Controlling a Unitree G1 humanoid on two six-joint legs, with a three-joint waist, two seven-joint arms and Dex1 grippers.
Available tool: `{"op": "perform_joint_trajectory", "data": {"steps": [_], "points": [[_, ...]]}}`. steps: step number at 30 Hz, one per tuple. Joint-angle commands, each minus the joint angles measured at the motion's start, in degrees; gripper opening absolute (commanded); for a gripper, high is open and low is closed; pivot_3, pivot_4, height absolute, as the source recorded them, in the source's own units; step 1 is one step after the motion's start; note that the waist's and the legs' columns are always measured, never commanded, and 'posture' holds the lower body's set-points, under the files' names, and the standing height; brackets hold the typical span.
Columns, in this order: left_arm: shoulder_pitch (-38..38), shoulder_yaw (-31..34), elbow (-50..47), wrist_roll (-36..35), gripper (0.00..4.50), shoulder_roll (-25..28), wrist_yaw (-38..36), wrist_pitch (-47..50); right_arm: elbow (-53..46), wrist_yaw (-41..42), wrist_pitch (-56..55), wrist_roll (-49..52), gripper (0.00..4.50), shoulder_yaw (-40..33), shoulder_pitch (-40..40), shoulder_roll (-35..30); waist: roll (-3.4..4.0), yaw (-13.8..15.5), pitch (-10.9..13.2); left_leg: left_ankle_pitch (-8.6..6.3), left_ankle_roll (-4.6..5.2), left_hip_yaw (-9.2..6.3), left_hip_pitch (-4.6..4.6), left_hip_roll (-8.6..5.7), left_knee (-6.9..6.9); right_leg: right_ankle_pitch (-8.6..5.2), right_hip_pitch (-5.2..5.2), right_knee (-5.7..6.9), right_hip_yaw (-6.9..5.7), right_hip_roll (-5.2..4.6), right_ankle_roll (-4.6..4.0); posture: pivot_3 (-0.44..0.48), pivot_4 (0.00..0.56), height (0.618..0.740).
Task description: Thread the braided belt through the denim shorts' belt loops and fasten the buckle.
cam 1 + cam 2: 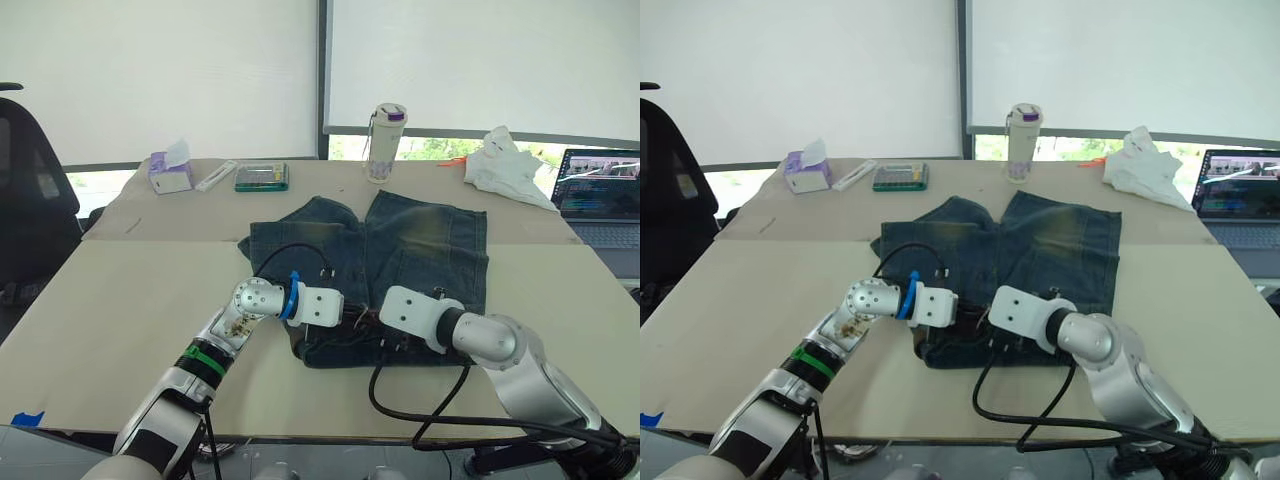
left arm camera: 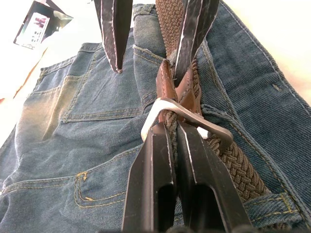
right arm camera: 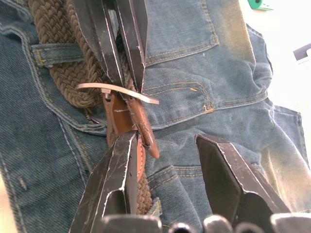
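Left gripper [image 2: 176,133] pinched, right gripper [image 3: 167,145] spread.

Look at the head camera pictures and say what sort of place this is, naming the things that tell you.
Probably an office or lab workroom. An open laptop showing code sits at the table's right edge, a black office chair stands at the left, and roller blinds cover large windows behind the table, where the denim shorts lie.

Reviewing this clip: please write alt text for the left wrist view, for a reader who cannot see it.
The left gripper is pinched shut on the silvery buckle of the braided belt, which lies along the waistband of the denim shorts. The right gripper reaches in from the opposite side, fingers apart, one finger resting on the belt's brown leather end.
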Motion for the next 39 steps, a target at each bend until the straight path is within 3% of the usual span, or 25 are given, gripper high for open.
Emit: {"op": "perform_joint_trajectory", "data": {"steps": [1, 2, 5, 9, 12, 15, 18, 20, 23, 26, 34, 39], "points": [[0.0, 0.2, -2.5, -1.4, 0.0, -0.5, -0.1, 0.1, -0.8, 0.8, -1.7, -1.2, 2.1, 0.2, -1.1, -0.7, 0.0, 0.0, 0.0, 0.0, 0.0, 0.0, 0.0, 0.0, 0.0, 0.0, 0.0, 0.0, 0.0, 0.0, 0.0, 0.0, 0.15, 0.74], [0.0, 0.2, -2.7, -1.5, 0.0, -0.5, -0.1, 0.2, -0.8, 0.9, -1.8, -1.3, 2.1, 0.3, -1.0, -0.7, 0.0, 0.0, 0.0, 0.0, 0.0, 0.0, 0.0, 0.0, 0.0, 0.0, 0.0, 0.0, 0.0, 0.0, 0.0, 0.0, 0.15, 0.74], [0.1, 0.1, -2.9, -1.4, 0.0, -0.7, 0.0, 0.3, -0.6, 1.1, -2.4, -1.7, 1.37, 0.6, -0.4, -0.7, 0.0, 0.0, 0.0, 0.0, 0.0, 0.0, 0.0, 0.0, 0.0, 0.0, 0.0, 0.0, 0.0, 0.0, 0.0, 0.0, 0.15, 0.74], [0.2, 0.1, -3.1, -1.7, 0.0, -0.9, 0.0, 0.5, -0.5, 1.5, -3.1, -1.9, 0.03, 0.9, 0.0, -0.4, 0.0, 0.0, 0.0, 0.0, 0.0, 0.0, 0.0, 0.0, 0.0, 0.0, 0.0, 0.0, 0.0, 0.0, 0.0, 0.0, 0.15, 0.74], [0.5, 0.8, -4.2, -3.9, 0.0, -0.9, -1.6, 3.4, -0.5, 1.6, -3.3, -2.0, 0.03, 0.8, 0.4, -0.6, 0.0, 0.0, 0.0, 0.0, 0.0, 0.0, 0.0, 0.0, 0.0, 0.0, 0.0, 0.0, 0.0, 0.0, 0.0, 0.0, 0.15, 0.74], [0.6, 5.6, -9.9, -14.9, 0.99, -1.4, -4.8, 21.5, -1.1, 1.7, -3.4, -2.0, 0.0, 0.0, 1.6, -1.1, 0.0, -0.1, 0.0, 0.0, 0.0, -0.01, 0.0, 0.01, 0.0, 0.0, 0.0, 0.0, -0.01, 0.01, 0.0, 0.0, 0.15, 0.74], [0.3, 10.3, -18.0, -28.2, 2.02, 1.8, -8.3, 45.1, -2.1, 1.7, -3.4, -1.7, 0.0, -1.9, 3.5, -2.1, 0.0, -0.4, 0.0, 0.0, 0.01, -0.07, -0.08, 0.04, 0.06, -0.01, -0.02, 0.02, -0.06, 0.03, 0.01, 0.0, 0.15, 0.74], [2.0, 11.3, -22.4, -33.7, 2.02, 5.2, -11.2, 54.9, -2.5, 1.6, -3.5, -1.4, 0.0, -3.3, 4.9, -2.6, 0.01, -0.7, 0.0, -0.02, 0.03, -0.07, -0.05, 0.06, 0.06, -0.02, -0.01, 0.04, -0.07, 0.04, 0.04, 0.0, 0.15, 0.74], [4.8, 10.3, -25.8, -36.1, 1.05, 8.5, -12.9, 61.1, -2.9, 1.7, -3.7, -1.0, 0.0, -4.6, 6.1, -2.8, 0.05, -0.8, 0.0, -0.03, 0.05, -0.07, 0.1, 0.09, 0.04, -0.03, 0.06, 0.05, -0.06, 0.06, 0.05, 0.0, 0.15, 0.74], [9.0, 8.2, -24.5, -32.0, 0.07, 9.3, -11.1, 57.8, -3.7, 1.7, -3.5, -0.5, 0.0, -5.9, 7.3, -2.9, 0.07, -0.7, 0.0, -0.03, 0.04, -0.06, 0.14, 0.09, 0.04, -0.04, 0.1, 0.05, -0.05, 0.05, 0.04, 0.0, 0.15, 0.74], [14.9, 0.1, -14.8, -15.3, 0.02, 9.4, -4.8, 39.7, -5.6, 2.1, -2.9, -0.1, 0.0, -9.7, 10.5, -4.6, 0.09, 0.7, -0.1, -0.03, 0.03, -0.05, 0.06, 0.06, 0.04, -0.02, 0.1, -0.07, 0.0, -0.08, 0.01, 0.0, 0.15, 0.74], [15.4, 0.2, -8.4, -12.8, 0.02, 9.2, -3.0, 34.8, -6.1, 3.4, -5.2, -0.4, 0.0, -24.1, 22.1, -11.2, 0.31, 1.4, -0.3, -0.05, 0.04, -0.04, 0.07, 0.04, 0.04, -0.03, 0.19, -0.17, 0.0, -0.26, 0.01, 0.0, 0.15, 0.74]]}}
